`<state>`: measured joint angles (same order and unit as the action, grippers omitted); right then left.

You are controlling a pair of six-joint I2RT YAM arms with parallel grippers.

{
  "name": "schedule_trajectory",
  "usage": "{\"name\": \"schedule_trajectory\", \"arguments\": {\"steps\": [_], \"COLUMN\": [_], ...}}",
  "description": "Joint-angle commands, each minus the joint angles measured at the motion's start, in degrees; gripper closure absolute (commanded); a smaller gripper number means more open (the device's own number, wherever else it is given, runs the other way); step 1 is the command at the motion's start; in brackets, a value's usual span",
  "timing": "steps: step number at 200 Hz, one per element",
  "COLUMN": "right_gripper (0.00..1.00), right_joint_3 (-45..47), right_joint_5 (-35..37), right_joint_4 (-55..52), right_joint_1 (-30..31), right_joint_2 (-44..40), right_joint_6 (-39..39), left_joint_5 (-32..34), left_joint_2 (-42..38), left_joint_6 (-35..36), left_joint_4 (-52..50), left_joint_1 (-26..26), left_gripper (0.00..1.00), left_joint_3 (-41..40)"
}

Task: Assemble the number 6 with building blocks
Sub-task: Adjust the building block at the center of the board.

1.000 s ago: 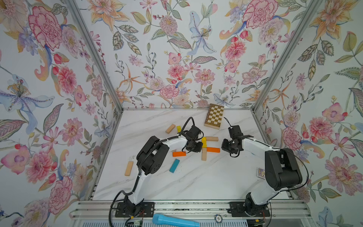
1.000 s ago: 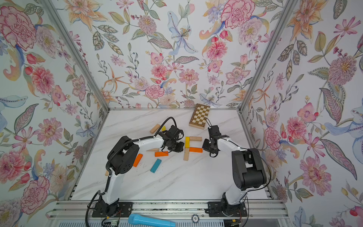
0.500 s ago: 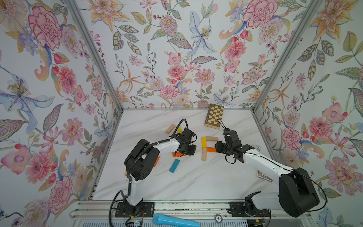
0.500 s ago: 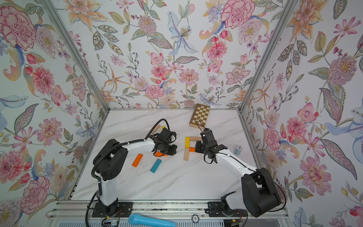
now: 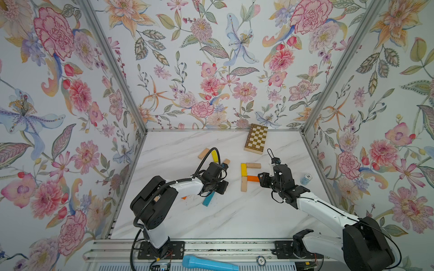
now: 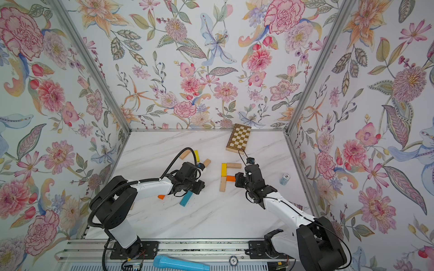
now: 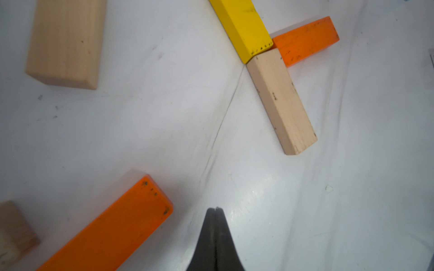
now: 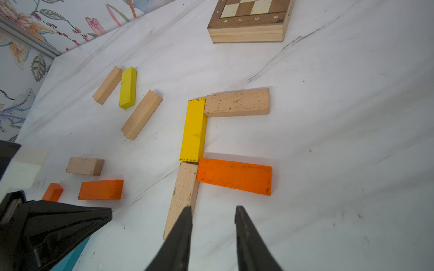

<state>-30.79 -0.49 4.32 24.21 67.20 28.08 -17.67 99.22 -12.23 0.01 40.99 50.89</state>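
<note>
**blockfan:** Comparing with a second ago, the left gripper (image 7: 215,208) is away from the build now, pinched closed and empty. The right gripper (image 8: 213,208) hangs just beside the orange bar (image 8: 234,176), jaws apart, nothing in them.

**yam_guy:** And the number 6 (image 5: 244,185)?

**blockfan:** Mid-worktop (image 5: 234,218), four pieces touching: beige top bar (image 8: 237,102), yellow block (image 8: 193,130) and beige block (image 8: 184,187) as the stem, orange across. It reads like an F, so I'd guess two more close the loop.

**yam_guy:** Spares?

**blockfan:** Toward the left edge. The left arm hides most of an orange block (image 6: 161,196) and part of the teal block (image 6: 186,198), so I can't count them.
</note>
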Motion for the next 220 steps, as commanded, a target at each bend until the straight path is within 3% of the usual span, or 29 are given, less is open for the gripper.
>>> {"name": "schedule_trajectory", "arguments": {"steps": [1,61,133,220], "right_gripper": [0.67,0.67,0.68,0.68], "right_joint_3": [2.87,5.42,4.87,5.3], "right_joint_5": [-0.01,-0.87,-6.67,-7.2], "right_joint_4": [6.46,8.34,6.46,6.58], "right_joint_1": [0.38,-2.7,-3.73,-3.29], "right_joint_2": [-2.5,-3.72,0.2,1.13], "right_joint_6": [-1.26,-0.61,0.22,-0.29], "left_joint_5": [2.35,0.85,-0.93,-2.53], "left_joint_2": [-1.42,2.41,8.12,13.32], "left_joint_6": [3.43,4.63,7.7,8.01], "left_joint_4": [7.72,12.2,6.4,2.88], "left_joint_1": [1.4,4.65,8.43,8.81], "left_gripper": [1.0,1.0,1.0,1.0], "left_joint_3": [-2.57,-3.11,3.52,10.04]}}
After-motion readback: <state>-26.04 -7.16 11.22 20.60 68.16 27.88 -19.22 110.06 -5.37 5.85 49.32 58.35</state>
